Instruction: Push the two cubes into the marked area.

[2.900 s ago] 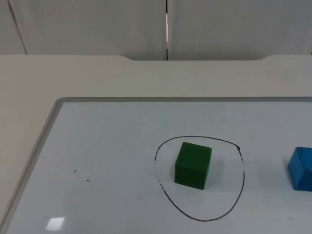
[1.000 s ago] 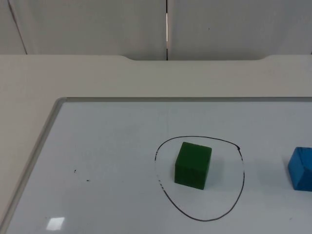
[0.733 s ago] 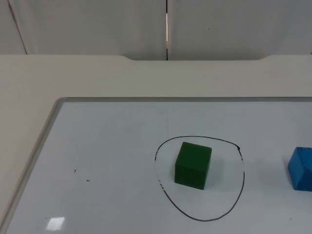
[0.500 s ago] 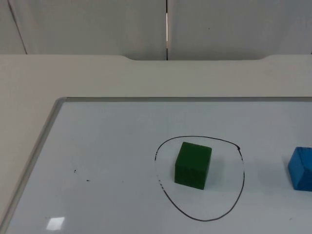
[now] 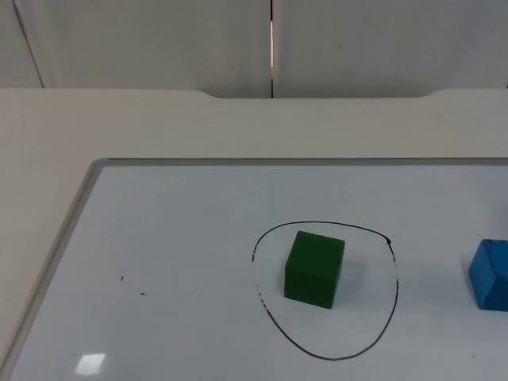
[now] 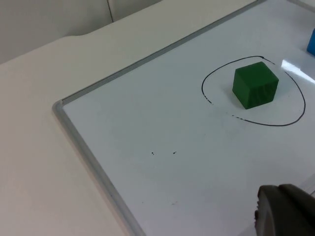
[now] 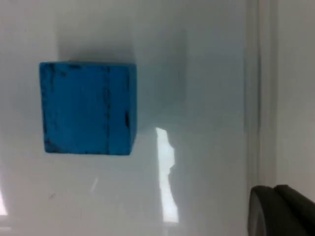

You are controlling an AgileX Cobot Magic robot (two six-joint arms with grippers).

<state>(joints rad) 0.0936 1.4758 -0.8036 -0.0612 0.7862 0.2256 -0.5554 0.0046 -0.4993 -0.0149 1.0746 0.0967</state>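
Green cube [image 5: 314,268] inside ring [image 5: 394,294], blue cube [image 5: 489,274] outside.

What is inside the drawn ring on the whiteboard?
The green cube stands alone inside the ring, apart from the line. The blue cube is outside. The board under the green cube is covered.

green cube [image 5: 314,268], blue cube [image 7: 87,108], black outline [image 5: 394,302]

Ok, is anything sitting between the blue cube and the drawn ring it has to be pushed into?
Nothing visible. In the top view the blue cube stands outside the marked area, on its right, with only bare whiteboard between them. The green cube is already inside the ring, left of centre, leaving room on the blue cube's side.
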